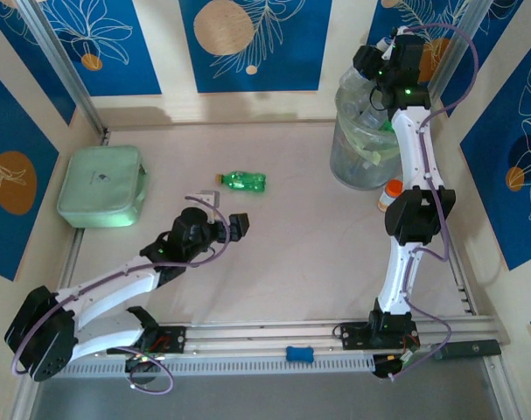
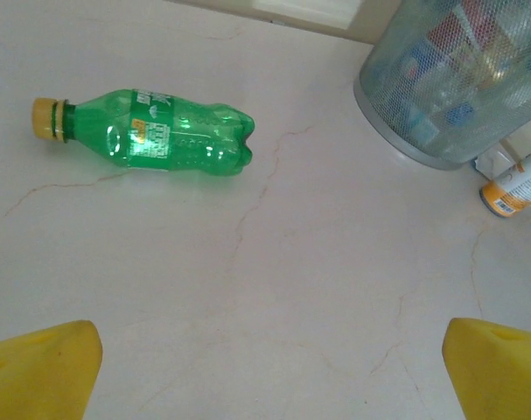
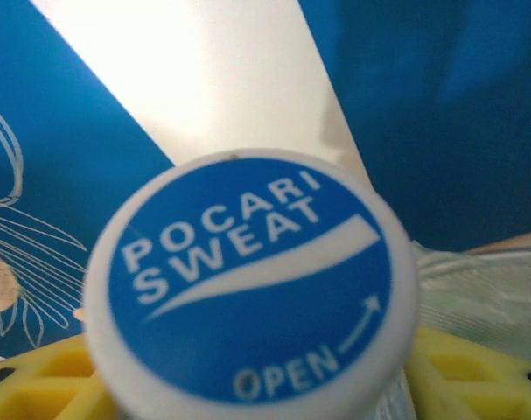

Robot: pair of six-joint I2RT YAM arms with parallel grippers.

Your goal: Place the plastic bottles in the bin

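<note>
So the right gripper (image 1: 383,54) is up in the upper right of the overhead view, right over the bin (image 1: 363,144), and it's clamped on a Pocari Sweat bottle (image 1: 383,42). On the right wrist cam you're staring straight at its blue cap (image 3: 252,280) (you can read "POCARI SWEAT" and "OPEN" with a little arrow). The yellow fingers (image 3: 38,389) pinch in on either side at the bottom of the frame. A bit of the bin's pale rim peeks in at the right edge there.

The bin is a tall see-through grey bucket with a greenish bag in it. There's a jumble of bottles inside, and you can see blue bits through the wall in the upper right corner of the left wrist view.

The left gripper (image 2: 269,359) is in the lower left of the overhead shot, jaws spread wide, nothing in them. Its wrist cam looks across the table (image 2: 274,262) at one green bottle (image 2: 173,136) lying on its side in the upper left. Its yellow cap (image 2: 45,118) points left, and it's well apart from the fingers. In the overhead it sits about center frame, between the mint-green box (image 1: 101,185) on the left and the bin on the right.

The white bottle with the orange cap (image 1: 389,194) sits just beside the bin, to its lower right, next to the right arm.
</note>
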